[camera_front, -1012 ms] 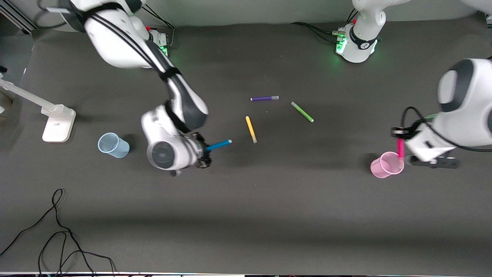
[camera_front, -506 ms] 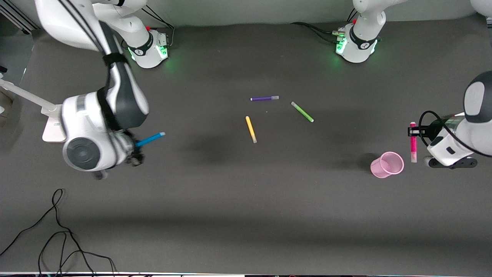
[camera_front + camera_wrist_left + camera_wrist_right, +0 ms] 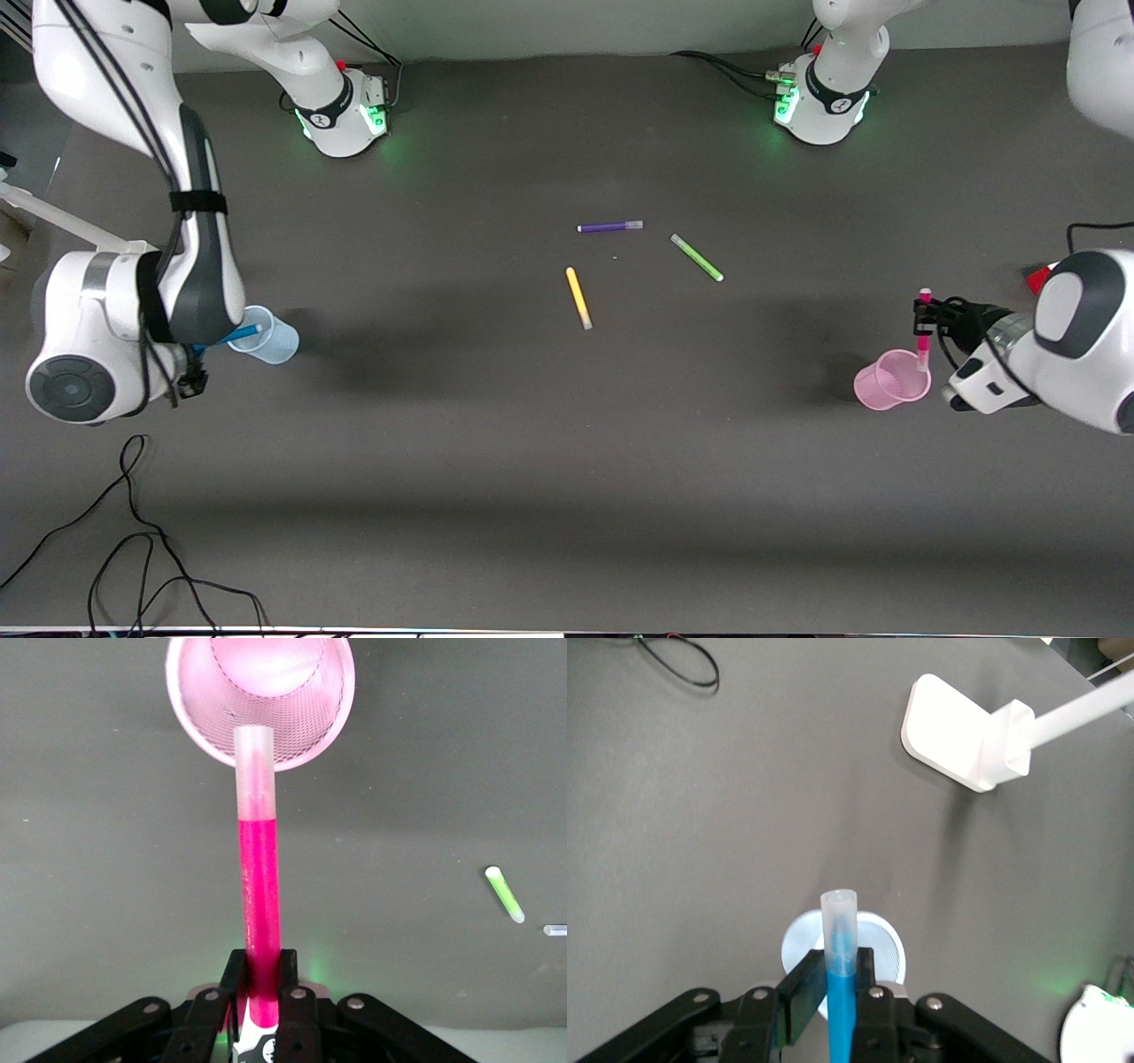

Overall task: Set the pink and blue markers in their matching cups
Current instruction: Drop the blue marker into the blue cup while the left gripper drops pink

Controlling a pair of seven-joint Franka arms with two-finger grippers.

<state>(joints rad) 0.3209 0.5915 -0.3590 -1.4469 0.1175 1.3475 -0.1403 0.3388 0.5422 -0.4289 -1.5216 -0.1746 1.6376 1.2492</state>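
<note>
My left gripper (image 3: 924, 319) is shut on the magenta-pink marker (image 3: 922, 347), which hangs upright with its pale end at the rim of the pale pink cup (image 3: 889, 381). In the left wrist view the gripper (image 3: 261, 973) grips the marker (image 3: 259, 877), whose pale tip overlaps the cup's (image 3: 195, 718) rim. My right gripper (image 3: 200, 349) is shut on the blue marker (image 3: 237, 335), which slants over the pale blue cup (image 3: 270, 338). In the right wrist view the gripper (image 3: 833, 979) holds the marker (image 3: 840, 943) above the cup (image 3: 883, 948).
A purple marker (image 3: 609, 227), a light-green marker (image 3: 696, 258) and a yellow marker (image 3: 578, 298) lie mid-table. A white stand base (image 3: 133, 283) sits near the blue cup. Black cables (image 3: 133, 532) lie near the front edge at the right arm's end.
My right arm swung toward its end of the table, carrying the blue marker from mid-table to over the blue cup. My left gripper drifted off, then brought the pink marker back to the pink cup's rim.
</note>
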